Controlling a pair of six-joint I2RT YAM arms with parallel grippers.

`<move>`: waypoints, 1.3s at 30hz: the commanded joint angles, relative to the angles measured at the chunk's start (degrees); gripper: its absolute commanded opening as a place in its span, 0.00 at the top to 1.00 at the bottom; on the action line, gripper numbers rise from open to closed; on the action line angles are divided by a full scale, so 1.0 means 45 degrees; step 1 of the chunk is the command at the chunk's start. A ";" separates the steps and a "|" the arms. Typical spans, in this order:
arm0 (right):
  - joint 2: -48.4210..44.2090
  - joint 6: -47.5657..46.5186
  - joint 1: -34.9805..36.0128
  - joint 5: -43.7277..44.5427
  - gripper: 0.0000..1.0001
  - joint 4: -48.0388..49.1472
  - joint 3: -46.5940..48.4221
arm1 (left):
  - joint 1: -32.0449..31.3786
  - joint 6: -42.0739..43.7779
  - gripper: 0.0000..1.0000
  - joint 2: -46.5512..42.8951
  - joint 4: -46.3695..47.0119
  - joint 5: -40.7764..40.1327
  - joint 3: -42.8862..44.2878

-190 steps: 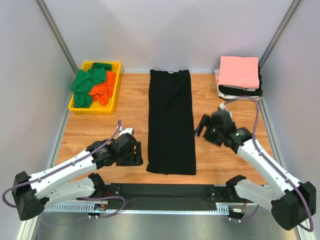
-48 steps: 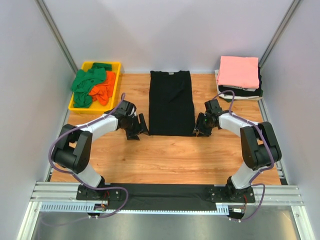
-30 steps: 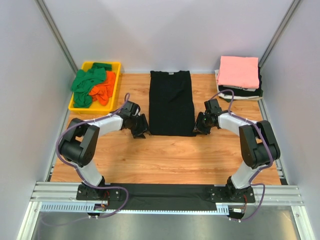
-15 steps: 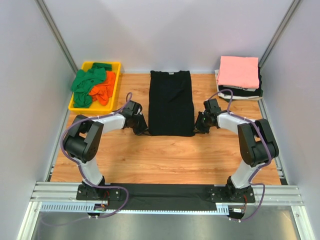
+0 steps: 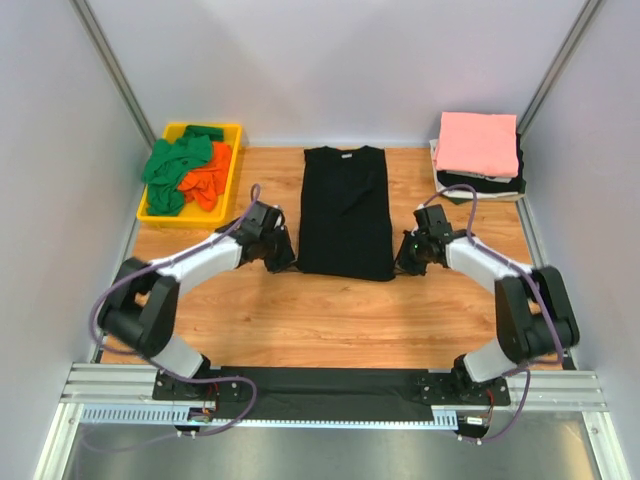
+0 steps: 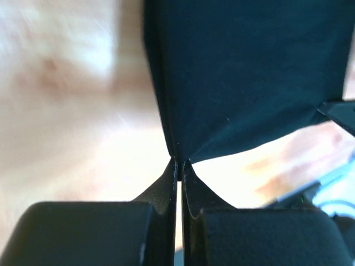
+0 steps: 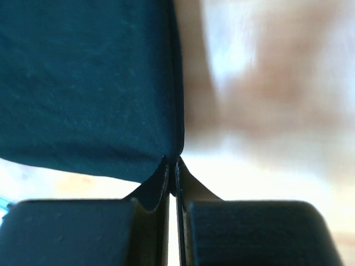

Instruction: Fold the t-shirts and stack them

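Observation:
A black t-shirt (image 5: 345, 210), folded into a short rectangle, lies in the middle of the wooden table (image 5: 330, 320). My left gripper (image 5: 286, 260) is shut on its near left corner. My right gripper (image 5: 402, 262) is shut on its near right corner. In the left wrist view the left gripper (image 6: 180, 164) pinches the tip of the dark cloth (image 6: 244, 77), and that corner hangs just off the wood. The right wrist view shows the right gripper (image 7: 172, 162) pinching the black cloth (image 7: 83, 83) the same way. Green t-shirts (image 5: 172, 165) and an orange t-shirt (image 5: 208, 180) lie crumpled in a tray.
The yellow tray (image 5: 186, 221) stands at the back left. At the back right is a stack of folded shirts with a pink one (image 5: 478, 142) on top. Grey walls and slanted metal posts close in the sides.
Both grippers have shut on the near corners of the black shirt. The shirt has slid slightly toward the near edge, and its near corners have come up off the wood.

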 commanded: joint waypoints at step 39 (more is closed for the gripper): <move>-0.2396 -0.0596 0.1042 0.3472 1.00 -0.7087 0.6053 | 0.0754 0.1767 1.00 -0.2413 -0.7331 -0.0896 0.5994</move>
